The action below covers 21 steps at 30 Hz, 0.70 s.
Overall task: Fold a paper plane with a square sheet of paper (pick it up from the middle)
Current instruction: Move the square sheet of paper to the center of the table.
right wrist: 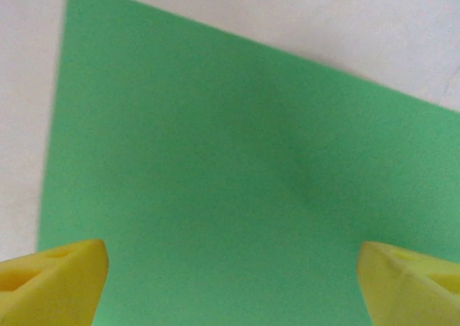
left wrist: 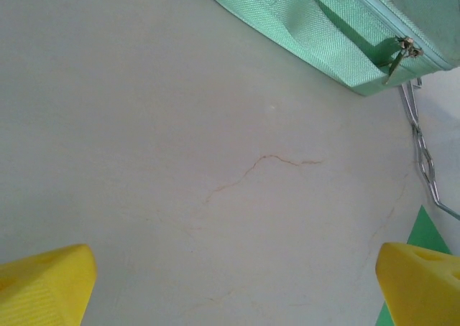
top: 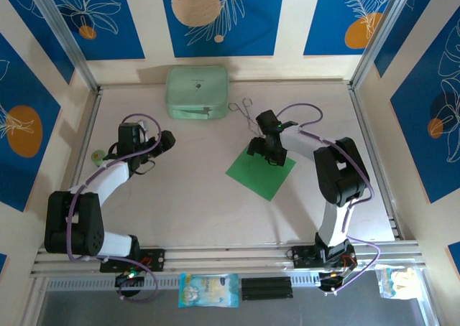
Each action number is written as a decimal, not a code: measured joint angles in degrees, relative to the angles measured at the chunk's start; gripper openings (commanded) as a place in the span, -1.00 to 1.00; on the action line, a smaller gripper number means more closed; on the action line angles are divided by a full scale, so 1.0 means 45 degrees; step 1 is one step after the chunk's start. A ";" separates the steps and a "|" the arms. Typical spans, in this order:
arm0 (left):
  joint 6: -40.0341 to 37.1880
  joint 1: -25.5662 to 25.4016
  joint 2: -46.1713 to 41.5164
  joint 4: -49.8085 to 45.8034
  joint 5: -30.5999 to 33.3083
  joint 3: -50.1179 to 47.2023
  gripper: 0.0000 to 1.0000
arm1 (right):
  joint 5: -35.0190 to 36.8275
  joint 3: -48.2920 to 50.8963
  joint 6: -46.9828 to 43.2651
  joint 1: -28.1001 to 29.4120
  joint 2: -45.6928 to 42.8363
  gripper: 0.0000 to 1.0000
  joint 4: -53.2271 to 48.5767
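The right fingers (right wrist: 54, 279) are spread wide, with nothing gripped, and are held over the square sheet of paper (right wrist: 237, 161). The sheet is laid flat on the surface (top: 180, 197), toward 3 o'clock from its centre. The left fingers (left wrist: 43, 283) are likewise spread wide and empty. A mint case (top: 197, 90) is placed at 12 o'clock, with wire tongs (top: 244, 112) at its 4 o'clock.

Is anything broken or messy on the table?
Nothing is spilled or broken. The square sheet of paper lies flat and uncreased, just turned cornerwise. The only odd bit is a thin reddish squiggle on the tabletop near the mint case, like a hairline crack or stain.
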<state>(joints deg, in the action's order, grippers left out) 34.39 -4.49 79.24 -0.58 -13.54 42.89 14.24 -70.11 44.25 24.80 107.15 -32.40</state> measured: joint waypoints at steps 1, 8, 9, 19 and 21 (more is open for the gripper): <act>-0.0034 -0.0010 0.0000 -0.0039 -0.0034 0.0019 0.99 | 0.0000 0.0000 -0.0039 0.0029 0.0102 0.80 -0.0029; -0.0039 -0.0189 0.0257 -0.0180 -0.0427 0.0180 0.99 | 0.0068 0.0005 -0.0379 0.0855 0.0248 0.79 0.0350; -0.0039 -0.0272 0.0330 -0.0180 -0.0481 0.0219 0.99 | 0.0068 0.0000 -0.0437 0.1103 0.0291 0.79 0.0476; -0.0039 -0.1438 0.0772 -0.0641 -0.0661 0.0481 0.99 | -0.1574 -0.1724 -0.1540 0.3240 0.1506 0.73 0.1341; -0.0039 -0.1870 0.0894 -0.1030 -0.0578 0.0670 0.99 | -0.1928 -0.1841 -0.1540 0.3405 0.1433 0.75 0.1321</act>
<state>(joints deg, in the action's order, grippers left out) 34.22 -12.91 83.26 -5.21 -16.14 45.91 5.56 -78.39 37.32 40.12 113.60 -26.46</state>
